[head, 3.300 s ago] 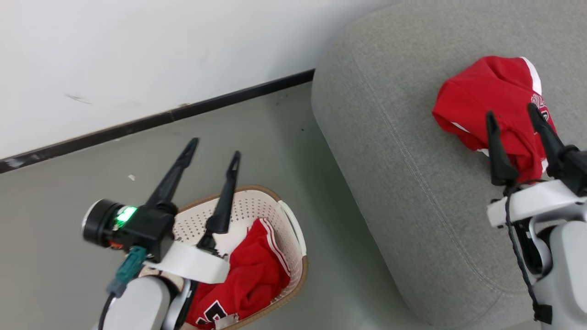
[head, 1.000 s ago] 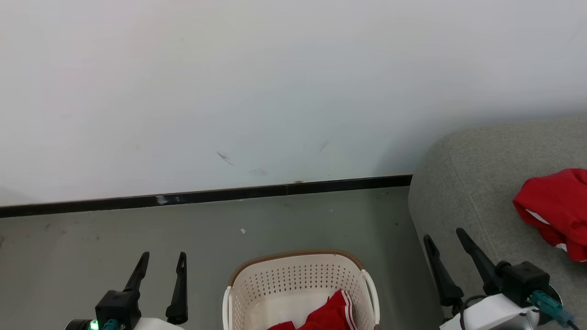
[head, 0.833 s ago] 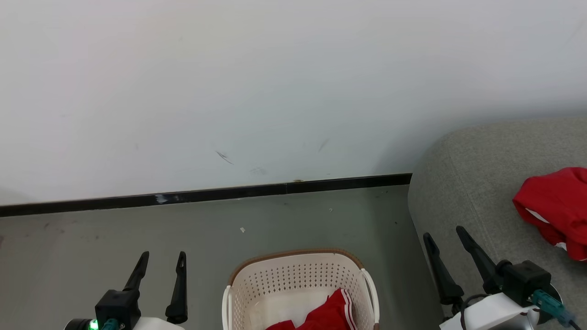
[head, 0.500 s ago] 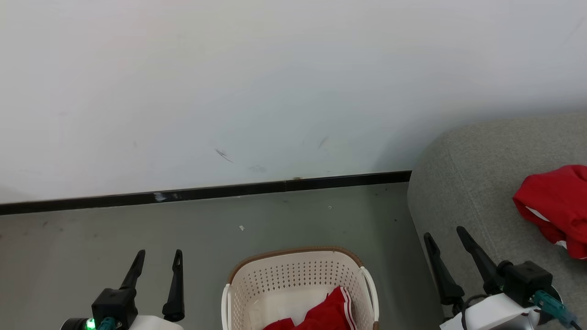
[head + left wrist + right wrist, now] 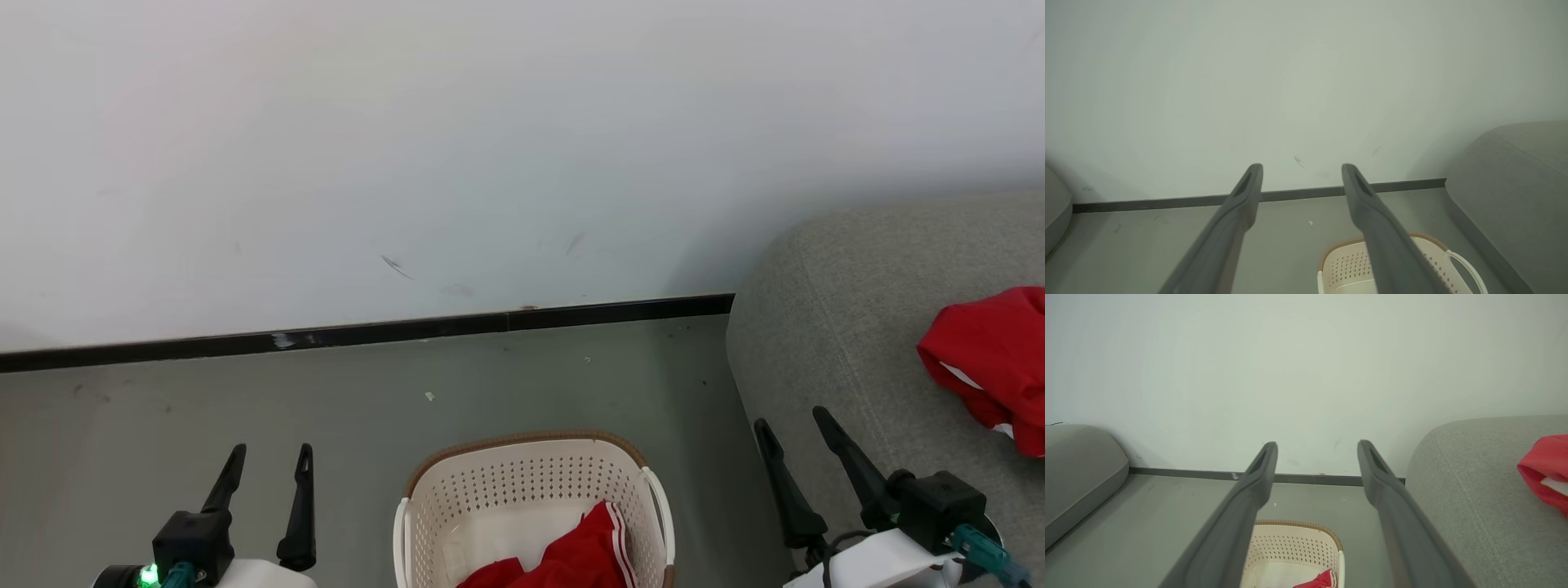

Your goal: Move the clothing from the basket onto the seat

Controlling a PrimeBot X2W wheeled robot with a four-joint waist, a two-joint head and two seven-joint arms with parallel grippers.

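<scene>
The cream basket (image 5: 506,490) with its brown rim stands on the floor at the bottom centre, and a red garment with white stripes (image 5: 584,555) lies in it. Another red jersey (image 5: 992,363) rests on the grey sofa (image 5: 841,327) at the right. My left gripper (image 5: 269,453) hovers open and empty, left of the basket. My right gripper (image 5: 790,420) is open and empty too, by the sofa's front edge. The right wrist view holds the basket (image 5: 1294,543), the red garment (image 5: 1318,580), the sofa (image 5: 1474,490) and the jersey (image 5: 1545,469). The left wrist view catches the basket (image 5: 1347,261).
A white wall (image 5: 490,147) with a black baseboard (image 5: 367,333) runs across the back. Grey-green floor (image 5: 531,384) lies between the wall and the basket. Another grey cushion (image 5: 1077,465) sits at the far left in the right wrist view.
The camera has swung from looking down on the basket and sofa to facing the wall. Over the last second the picture drifted slightly; both grippers stayed open and empty.
</scene>
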